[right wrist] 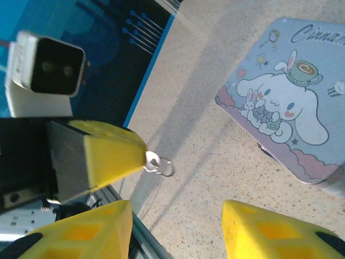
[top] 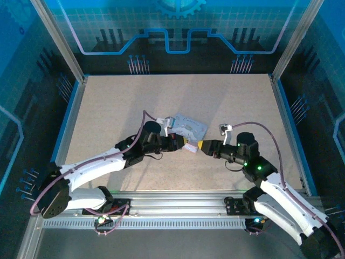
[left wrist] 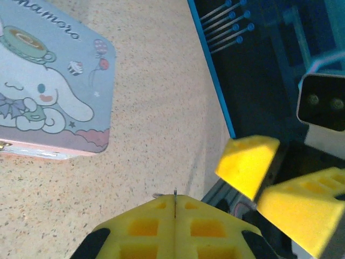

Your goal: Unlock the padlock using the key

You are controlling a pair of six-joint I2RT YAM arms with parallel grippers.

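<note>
In yellow-padded left gripper [right wrist: 139,155], thin silvery metal key [right wrist: 155,162]

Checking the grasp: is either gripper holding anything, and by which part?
The left gripper pinches the key between shut fingertips; its ringed end sticks out. The right gripper is open and empty.
</note>
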